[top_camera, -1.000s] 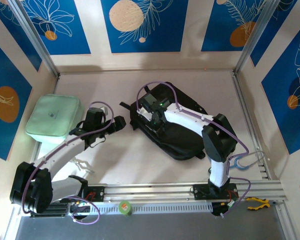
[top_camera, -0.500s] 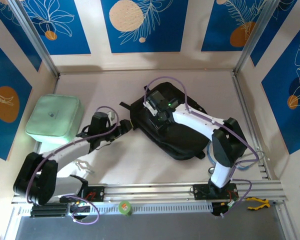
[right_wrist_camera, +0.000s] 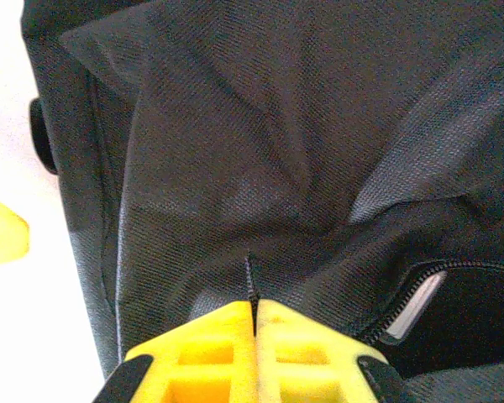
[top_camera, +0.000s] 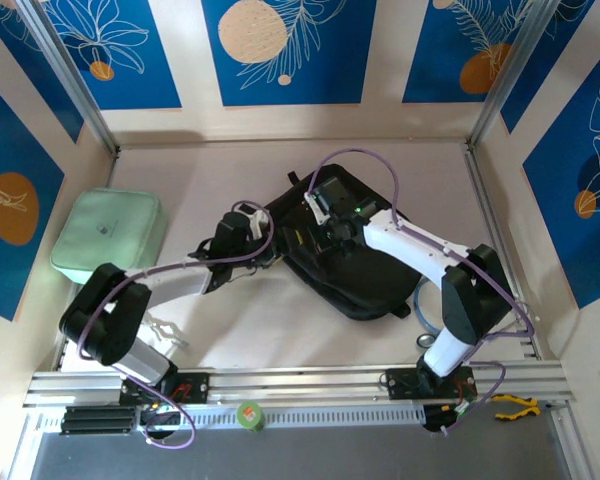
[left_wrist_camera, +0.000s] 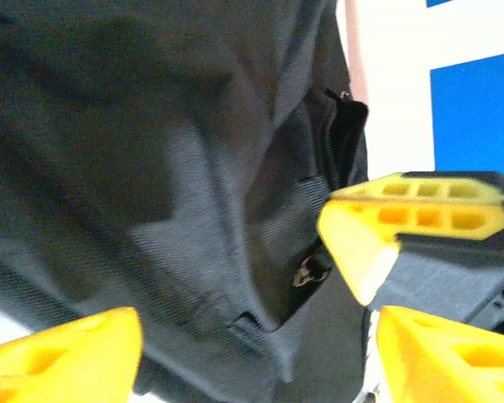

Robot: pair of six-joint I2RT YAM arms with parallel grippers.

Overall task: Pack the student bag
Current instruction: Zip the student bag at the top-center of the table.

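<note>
The student bag (top_camera: pixel 365 270), a black soft backpack, lies at the middle of the table. My right gripper (top_camera: pixel 322 214) sits on its upper left part. In the right wrist view that gripper (right_wrist_camera: pixel 254 307) is shut, pinching a thin black fold of the bag (right_wrist_camera: pixel 260 159) beside a partly open zipper (right_wrist_camera: pixel 420 294). My left gripper (top_camera: pixel 264 252) is at the bag's left edge. Its yellow fingers (left_wrist_camera: pixel 63 357) stand apart in the left wrist view, so the gripper (left_wrist_camera: pixel 256 340) is open with bag fabric (left_wrist_camera: pixel 151 185) between them. The right gripper's yellow finger (left_wrist_camera: pixel 378 222) shows close by.
A pale mint-green rectangular bag (top_camera: pixel 106 240) lies at the left. A small clear item (top_camera: pixel 165 330) rests near the left arm's base. A green tape roll (top_camera: pixel 249 414) and a yellow-handled tool (top_camera: pixel 510 403) lie by the front rail. Walls enclose the table.
My left arm has swung right from beside the mint bag to the backpack's left edge, and its fingers have narrowed. The right gripper has moved slightly right and back, still pinching the bag.
</note>
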